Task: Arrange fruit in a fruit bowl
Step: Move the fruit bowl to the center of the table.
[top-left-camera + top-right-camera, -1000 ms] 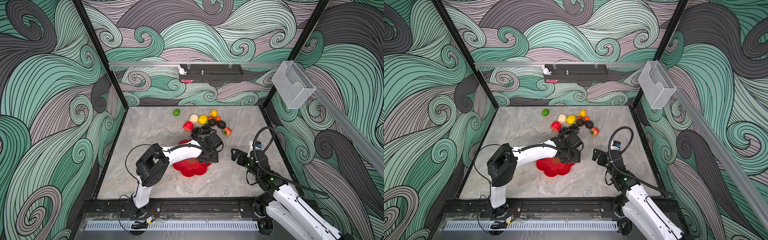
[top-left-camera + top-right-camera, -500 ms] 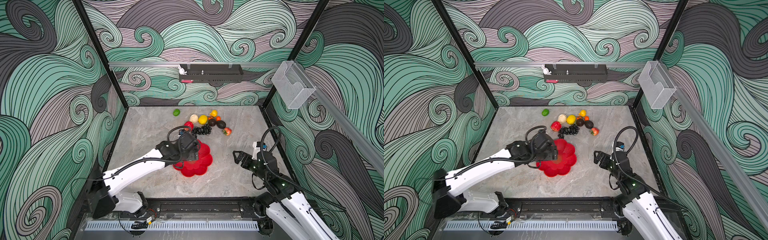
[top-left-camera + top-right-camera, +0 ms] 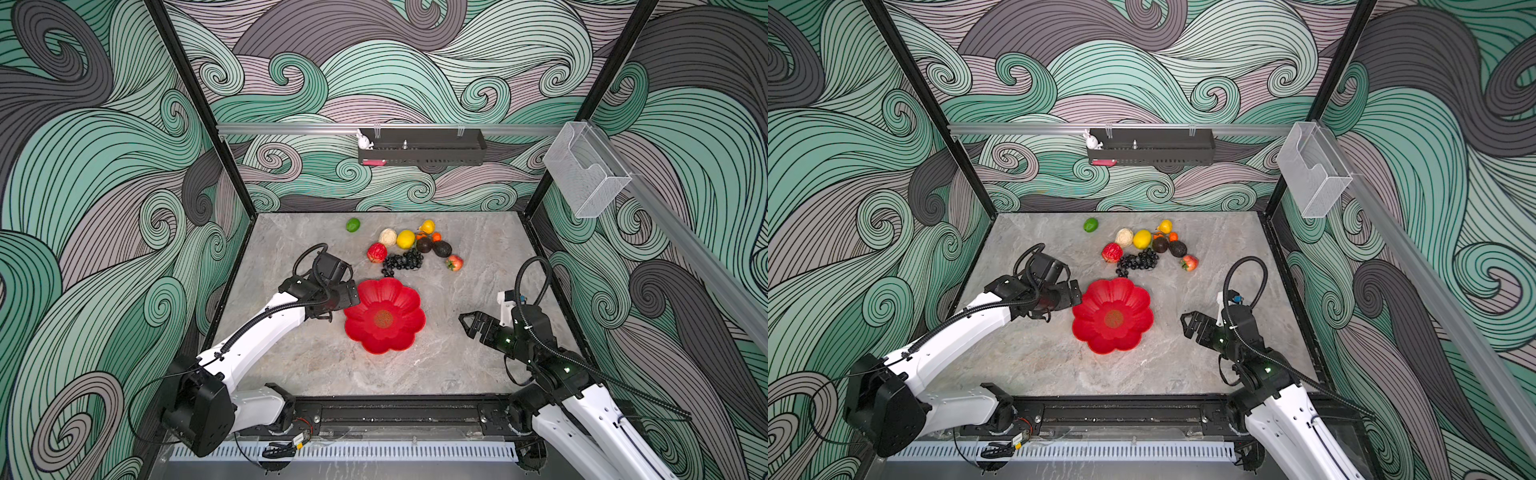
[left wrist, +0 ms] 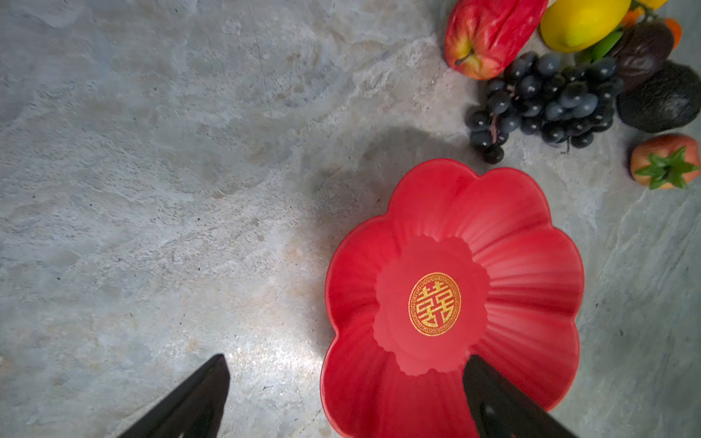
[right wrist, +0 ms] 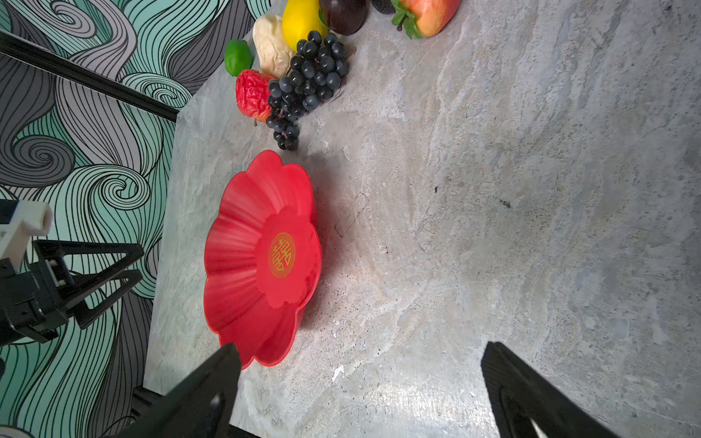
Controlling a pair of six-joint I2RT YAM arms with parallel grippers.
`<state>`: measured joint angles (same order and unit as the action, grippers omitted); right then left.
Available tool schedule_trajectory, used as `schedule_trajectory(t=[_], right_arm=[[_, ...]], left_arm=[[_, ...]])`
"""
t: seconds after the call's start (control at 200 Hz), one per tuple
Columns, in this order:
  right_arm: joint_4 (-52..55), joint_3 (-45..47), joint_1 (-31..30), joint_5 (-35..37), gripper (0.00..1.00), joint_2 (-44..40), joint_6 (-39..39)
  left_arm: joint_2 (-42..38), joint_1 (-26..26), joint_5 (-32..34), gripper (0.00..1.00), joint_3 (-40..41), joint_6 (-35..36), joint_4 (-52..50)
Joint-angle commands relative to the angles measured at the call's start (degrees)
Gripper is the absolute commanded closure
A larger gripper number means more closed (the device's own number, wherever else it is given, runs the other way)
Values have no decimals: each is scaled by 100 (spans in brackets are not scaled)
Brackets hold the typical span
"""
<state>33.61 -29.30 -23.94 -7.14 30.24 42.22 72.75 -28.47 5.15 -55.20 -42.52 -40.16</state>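
We judge the task barely begun: the fruit bowl [image 3: 384, 299] sits empty mid-frame on the desk [image 3: 291, 345], and all the fruit [image 3: 403, 261] lies clustered above it, the lime [image 3: 353, 225] apart toward upper left. Our left tool [image 3: 347, 301] is spread astride the bowl's left rim, gripping nothing; the right tool [image 3: 465, 327], lower right, is spread and empty too.

A grey marbled table [image 3: 299, 361] lies within wave-patterned walls [image 3: 104, 174]. At twelve o'clock a black tray [image 3: 432, 153] hangs from a rail [image 3: 286, 129], a white rabbit [image 3: 364, 141] at its nine o'clock end; a clear bin [image 3: 582, 178] hangs at two o'clock.
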Motion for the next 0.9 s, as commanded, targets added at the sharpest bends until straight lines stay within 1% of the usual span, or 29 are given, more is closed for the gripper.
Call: schedule_trajectory(t=[0.0, 0.08, 0.125, 0.145, 0.22, 0.325, 0.47, 0.67, 0.776, 0.896], right_arm=[[-5, 159, -23, -22, 0, -75, 74], [-117, 239, -23, 43, 0, -89, 31], [-146, 212, -23, 96, 0, -41, -51], [-152, 190, -23, 121, 0, -6, -95], [-149, 51, -24, 191, 0, 178, -306], [-160, -164, -23, 294, 0, 418, -526], [-338, -266, -23, 311, 0, 531, -579], [-412, -269, -23, 302, 0, 477, -606], [-408, -312, -22, 430, 0, 494, -676], [-442, -465, -25, 459, 0, 761, -797]], left_arm=[[269, 115, -455, 1, 65, 250, 321], [627, 155, -682, 1, -13, 266, 372], [830, 157, -923, 1, -118, 330, 347], [1061, 157, -1022, 2, -188, 332, 290], [1443, 132, -1253, 1, -222, 212, 360], [1663, 27, -1572, 1, -17, 7, 957], [1932, -140, -1671, 1, -166, -140, 1143], [2143, -655, -1630, 1, -520, -295, 1081], [2135, -748, -1642, 1, -600, -221, 963], [1957, -642, -928, 1, -852, 43, 298]])
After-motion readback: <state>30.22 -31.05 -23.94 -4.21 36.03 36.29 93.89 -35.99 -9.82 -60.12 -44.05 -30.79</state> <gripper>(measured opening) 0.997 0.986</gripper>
